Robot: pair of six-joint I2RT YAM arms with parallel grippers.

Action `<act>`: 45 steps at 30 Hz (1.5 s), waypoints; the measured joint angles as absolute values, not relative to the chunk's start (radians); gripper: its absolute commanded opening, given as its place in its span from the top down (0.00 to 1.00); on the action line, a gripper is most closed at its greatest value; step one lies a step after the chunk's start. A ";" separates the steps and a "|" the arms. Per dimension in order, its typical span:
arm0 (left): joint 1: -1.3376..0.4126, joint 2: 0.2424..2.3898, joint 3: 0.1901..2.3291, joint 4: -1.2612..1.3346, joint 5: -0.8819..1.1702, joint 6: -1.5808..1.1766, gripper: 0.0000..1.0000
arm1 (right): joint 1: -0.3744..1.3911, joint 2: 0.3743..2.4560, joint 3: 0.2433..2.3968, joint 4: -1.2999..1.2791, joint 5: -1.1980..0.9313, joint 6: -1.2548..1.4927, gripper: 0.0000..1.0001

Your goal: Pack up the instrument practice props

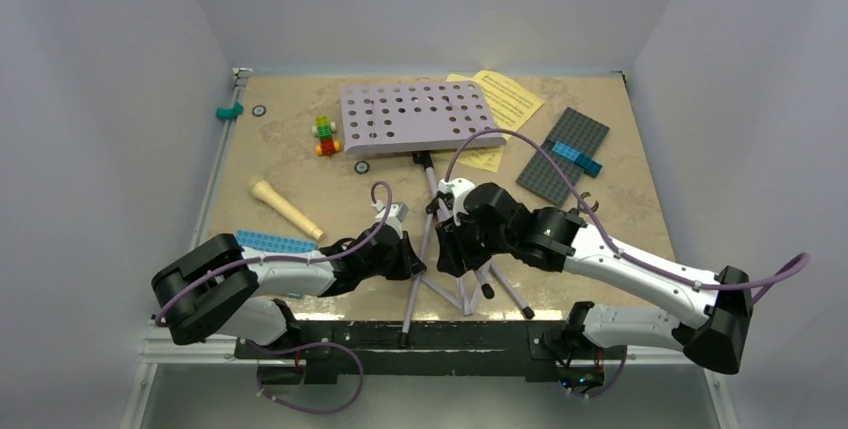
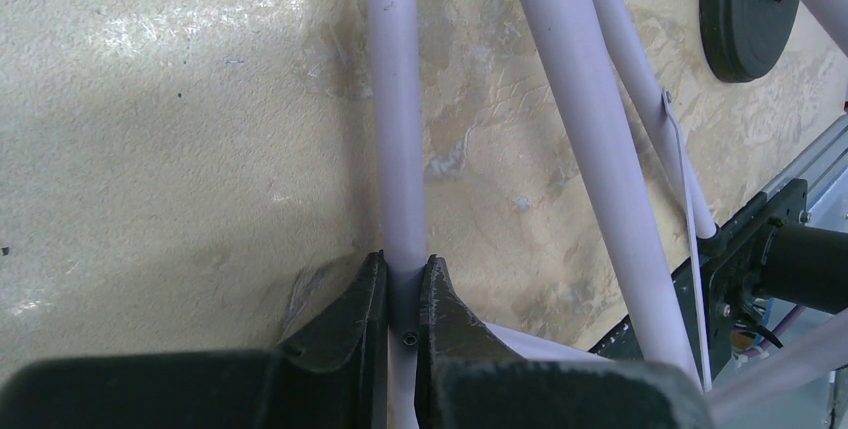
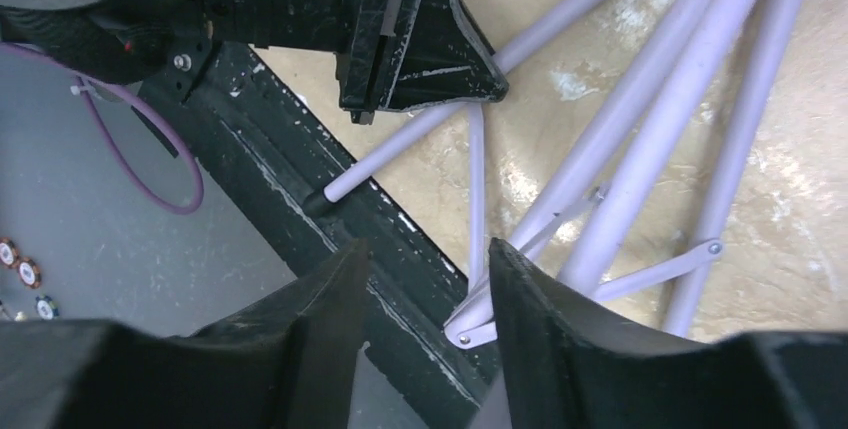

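Beige, mottled tabletop (image 1: 300,164), edged by a black rail along the bottom of the frame. Sprawled down its centre, a tripod music stand (image 1: 415,117): perforated lilac desk at upper centre, legs splayed at bottom centre, one leg tip over the rail. Just right of the desk and partly under it, yellow sheet-music pages (image 1: 510,97). At the right, a grey baseplate (image 1: 545,177) bearing a blue brick (image 1: 575,154). At the left, a cream toy microphone (image 1: 285,207), lying flat. Below it, a blue baseplate (image 1: 272,242), partly hidden. Beside the desk's left end, a small cluster of colourful bricks (image 1: 326,135). In the upper left corner, a teal piece (image 1: 230,109) with a small black disc (image 1: 258,109) just beside it.
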State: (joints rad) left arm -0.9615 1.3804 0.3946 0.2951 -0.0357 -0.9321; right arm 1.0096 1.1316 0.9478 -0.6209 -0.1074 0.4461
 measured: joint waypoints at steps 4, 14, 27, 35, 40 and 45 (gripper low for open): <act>-0.962 1.379 0.395 0.295 -0.038 -0.936 1.00 | 1.013 1.118 1.021 -0.701 -0.062 0.434 0.41; -0.965 1.345 0.381 0.273 -0.068 -0.942 1.00 | 0.998 1.262 1.273 -0.995 0.015 0.321 0.42; -0.985 1.296 0.366 0.241 -0.112 -0.939 1.00 | 0.958 1.376 1.273 -1.115 -0.088 0.319 1.00; -0.990 1.237 0.329 0.215 -0.128 -0.943 1.00 | 0.946 1.380 1.231 -1.068 -0.140 0.383 1.00; -0.990 1.238 0.321 0.221 -0.132 -0.944 1.00 | 0.945 1.365 1.175 -0.992 -0.179 0.432 1.00; -0.990 1.242 0.316 0.232 -0.132 -0.950 1.00 | 0.949 1.367 1.134 -0.908 -0.233 0.486 1.00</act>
State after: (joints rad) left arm -0.9897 1.2415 0.3164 0.2321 -0.1318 -0.9504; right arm 0.9485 1.3670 1.1339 -0.9077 -0.2333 0.4858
